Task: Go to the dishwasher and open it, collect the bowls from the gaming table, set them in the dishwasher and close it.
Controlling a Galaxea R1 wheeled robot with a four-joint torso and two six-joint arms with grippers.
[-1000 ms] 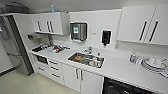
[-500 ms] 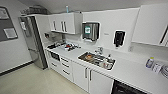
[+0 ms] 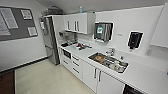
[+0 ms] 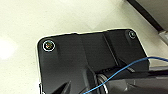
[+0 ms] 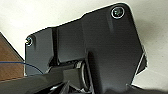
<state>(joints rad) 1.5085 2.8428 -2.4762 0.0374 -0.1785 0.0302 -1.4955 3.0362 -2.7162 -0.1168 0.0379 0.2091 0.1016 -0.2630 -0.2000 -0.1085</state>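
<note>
Head view first: the camera is looking down at a kitchenette with a long white glossy tabletop (image 3: 140, 75) running along the wall. One rectangular stainless steel sink (image 3: 108, 62) is sitting sunk into it, holding some dishes too blurry to count, with one chrome tap (image 3: 110, 51) standing behind it. Below are white flat-front cupboard doors (image 3: 100, 81) and a stack of white drawers with dark bar handles (image 3: 75, 65). One tall steel-grey fridge (image 3: 48, 40) is standing at the far end, with white wall cupboards (image 3: 77, 23) hanging beside it. On the wall there's one silver paper towel dispenser (image 3: 103, 31) and one black boxy soap dispenser (image 3: 135, 39). One dark grey pinboard (image 3: 16, 22) with a few white sheets is hanging on the other wall. A dark opening under the tabletop at the bottom edge (image 3: 131, 90) is probably the dishwasher, but I can't tell for sure. The floor is pale cream and smooth (image 3: 45, 80).

Left wrist view: the arm is pointing down over the pale shiny floor (image 4: 37, 20), with a thin blue cable (image 4: 120, 72) looping across. Can't tell whether the left pincer is spread or pressed together.

Right wrist view: this arm is also hanging over pale floor (image 5: 45, 12), a patch of brown wood-look surface (image 5: 8, 62) alongside. Can't tell the right pincer's state either.
</note>
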